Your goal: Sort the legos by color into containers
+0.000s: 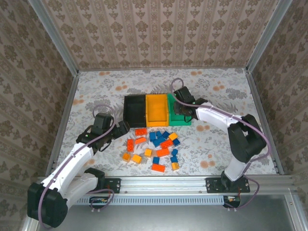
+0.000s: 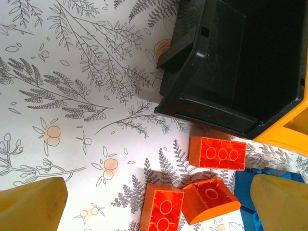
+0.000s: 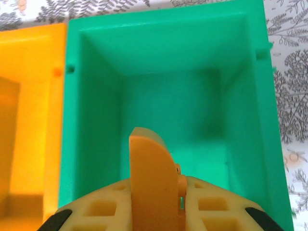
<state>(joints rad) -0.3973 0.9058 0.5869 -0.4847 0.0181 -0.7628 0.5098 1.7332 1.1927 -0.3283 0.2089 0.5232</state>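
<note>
The containers stand joined in a row: black (image 1: 135, 109), orange-yellow (image 1: 156, 109), green (image 1: 178, 119). Red-orange, blue and yellow-orange legos (image 1: 159, 144) lie scattered in front of them. My right gripper (image 1: 183, 109) hovers over the green bin (image 3: 168, 86), shut on a curved orange lego (image 3: 150, 173) standing between its fingers; the bin's floor is bare. My left gripper (image 1: 124, 128) is open low over the table, its yellow fingertips (image 2: 33, 204) spread wide to the left of three red-orange legos (image 2: 216, 153) just in front of the black bin (image 2: 231, 62).
A blue lego (image 2: 250, 197) lies by the red-orange ones. The orange-yellow bin's wall (image 3: 29, 120) adjoins the green one. Metal rails and patterned walls fence the floral table (image 1: 96, 91), with open surface on the left and at the back.
</note>
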